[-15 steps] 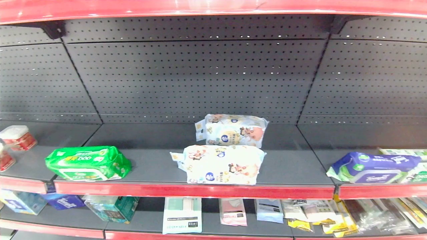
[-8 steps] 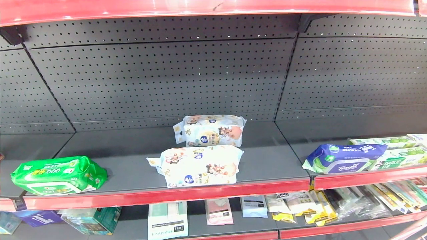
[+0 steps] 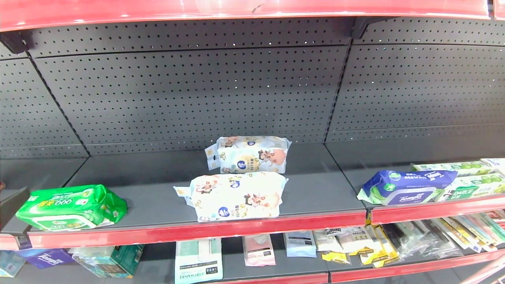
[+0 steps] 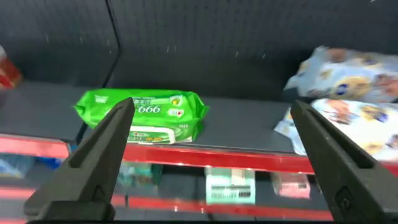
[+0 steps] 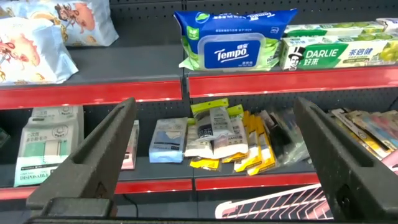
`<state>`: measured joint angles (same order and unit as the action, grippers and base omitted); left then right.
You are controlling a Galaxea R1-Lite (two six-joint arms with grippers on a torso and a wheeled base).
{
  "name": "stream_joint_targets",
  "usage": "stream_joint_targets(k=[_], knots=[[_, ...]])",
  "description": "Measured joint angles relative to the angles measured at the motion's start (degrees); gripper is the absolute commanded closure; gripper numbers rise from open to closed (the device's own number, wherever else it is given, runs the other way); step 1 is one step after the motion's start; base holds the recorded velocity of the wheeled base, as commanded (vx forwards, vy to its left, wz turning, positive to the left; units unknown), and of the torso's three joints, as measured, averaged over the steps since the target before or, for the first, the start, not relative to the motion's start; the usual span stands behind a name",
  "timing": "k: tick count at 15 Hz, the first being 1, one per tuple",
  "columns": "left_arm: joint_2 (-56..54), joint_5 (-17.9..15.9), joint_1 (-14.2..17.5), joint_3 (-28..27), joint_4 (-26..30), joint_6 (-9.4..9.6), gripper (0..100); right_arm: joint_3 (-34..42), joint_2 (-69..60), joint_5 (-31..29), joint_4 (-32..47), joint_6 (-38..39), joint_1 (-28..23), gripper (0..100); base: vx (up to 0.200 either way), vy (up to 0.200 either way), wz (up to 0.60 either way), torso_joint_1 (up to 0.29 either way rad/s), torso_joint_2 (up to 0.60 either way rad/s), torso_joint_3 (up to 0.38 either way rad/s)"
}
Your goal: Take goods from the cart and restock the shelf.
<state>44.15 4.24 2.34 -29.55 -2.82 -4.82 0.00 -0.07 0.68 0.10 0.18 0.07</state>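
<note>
Left gripper [image 4: 212, 104]: the jaws are spread wide and nothing is held; it is pointed at the shelf front, with the green wipes pack [image 4: 142, 115] seen between the fingers.
Right gripper [image 5: 216, 102]: the jaws are likewise spread wide and empty; it is held in front of the lower shelf, below the blue wipes pack [image 5: 233, 38].
Shelf board [image 3: 150, 185]: a dark grey board with a red edge strip [image 3: 197, 232], backed by a perforated panel [image 3: 189, 94].
Goods on the board: the green wipes pack is laid flat at the left, near the front edge. Two cartoon-printed packs are placed at the middle, the front pack [image 3: 234, 196] at the edge strip and the rear pack [image 3: 249, 154] just behind it; whether they touch cannot be told.
Right bay: the blue wipes pack is laid at the front edge, with green-and-white boxes [image 3: 469, 185] just beside it on the right.
Lower shelf: a white pouch [image 3: 198, 261], a pink pouch [image 3: 258, 250], a pale blue pouch [image 3: 299, 244] and yellow sachets [image 3: 371, 246] are stood up, leaning back.
Cart [image 5: 273, 208]: a pink-and-white wire rim is seen low in front of the shelving, under the right gripper; its contents are hidden.
</note>
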Motion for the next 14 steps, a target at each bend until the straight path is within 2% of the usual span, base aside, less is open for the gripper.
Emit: stream_joint_targets(k=[2, 5, 8, 14], knots=[[13.56, 2.67, -2.16, -5.28, -0.11, -1.06, 0, 0.00, 0.00, 0.05, 0.00, 0.00, -0.02, 0, 0.000, 0.000, 0.00, 0.000, 0.00, 0.000], [27.34, 4.13, -6.78, -8.37, 0.13, -1.89, 0, 0.00, 0.00, 0.00, 0.00, 0.04, 0.00, 0, 0.000, 0.000, 0.00, 0.000, 0.00, 0.000], [36.05, 3.45, -12.12, -9.08, -0.09, -2.16, 0, 0.00, 0.00, 0.00, 0.00, 0.06, 0.00, 0, 0.000, 0.000, 0.00, 0.000, 0.00, 0.000], [47.80, 3.52, -19.81, -10.08, -7.28, -2.05, 0, 0.00, 0.00, 0.00, 0.00, 0.04, 0.00, 0, 0.000, 0.000, 0.00, 0.000, 0.00, 0.000]])
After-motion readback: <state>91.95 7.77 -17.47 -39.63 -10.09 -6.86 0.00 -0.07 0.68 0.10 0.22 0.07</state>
